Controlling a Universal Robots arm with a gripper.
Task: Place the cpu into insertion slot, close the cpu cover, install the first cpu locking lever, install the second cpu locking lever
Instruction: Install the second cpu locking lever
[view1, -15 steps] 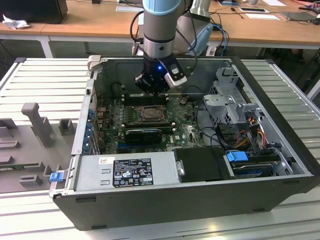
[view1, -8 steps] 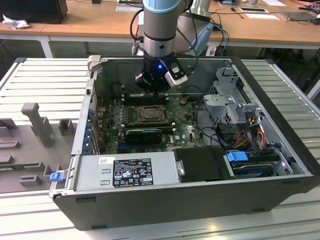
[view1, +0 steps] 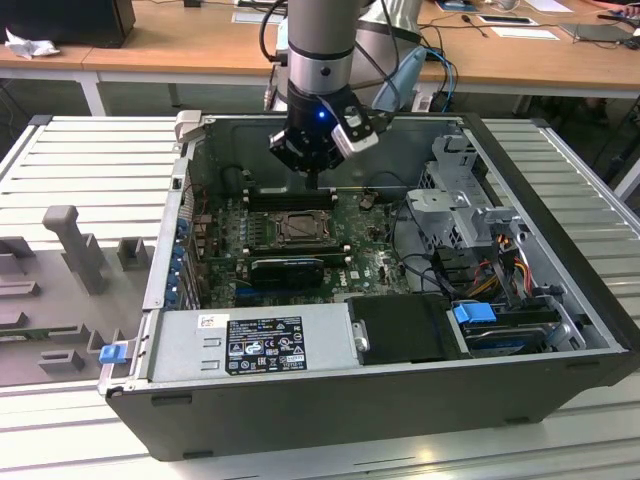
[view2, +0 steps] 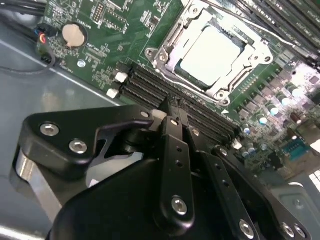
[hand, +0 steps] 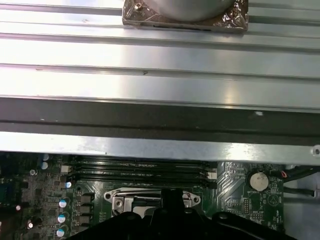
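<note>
An open computer case (view1: 560, 300) lies on its side on a slatted metal table (view1: 90, 170), with a green motherboard (view1: 380, 265) flat on its floor. One robot arm reaches down into the case from the far wall, and its gripper (view1: 317, 178) hangs just above the board.

In the second wrist view the cpu (view2: 211, 51) already sits in the insertion slot (view2: 165, 37) — a pale, silvery square lying flat inside the socket. The cpu cover (view2: 257, 50), a thin metal frame, appears to lie down around the chip, which shows through its window. Whether either locking lever is latched cannot be made out.

The relation that matters: the socket lies just ahead of the fingertips (view2: 172, 120), across a bank of long black memory slots (view2: 150, 87). Those slots run parallel to the socket's nearest edge, between it and the gripper. In the exterior view the gripper hangs at the far edge of the socket, towards the back wall of the case, slightly above it and apparently not touching it.

The two dark fingers look pressed close together, with no gap visible between them and nothing held.
</note>
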